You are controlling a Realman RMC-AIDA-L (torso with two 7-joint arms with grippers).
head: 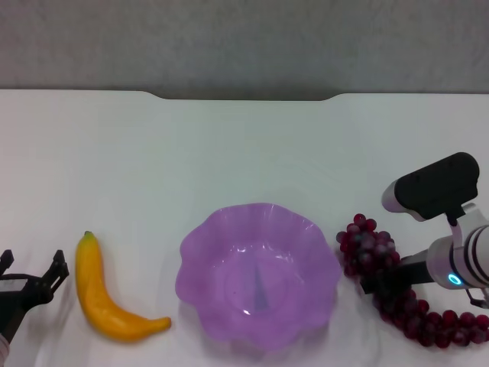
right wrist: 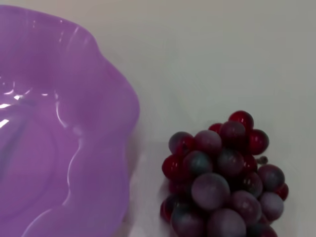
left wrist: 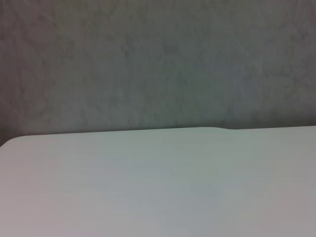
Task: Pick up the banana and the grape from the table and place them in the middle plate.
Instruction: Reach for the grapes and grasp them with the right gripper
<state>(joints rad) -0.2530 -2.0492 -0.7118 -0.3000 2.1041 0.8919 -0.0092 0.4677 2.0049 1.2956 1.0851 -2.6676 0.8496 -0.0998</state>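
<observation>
Lying stem-far, banana (head: 107,300) | grape (head: 397,294) diagonal under right claw (head: 380,281), grip unclear | left claw (head: 34,281) wide

My right hand (head: 386,284) is black at the working end, joined to a silvery-white round wrist with a small ring of cyan light glowing on its side. Just above that wrist sits a black rounded housing with a pale grey cap. My left hand (head: 34,284) is all black, thin angular fingers (head: 58,267) on a dark bracket.
</observation>
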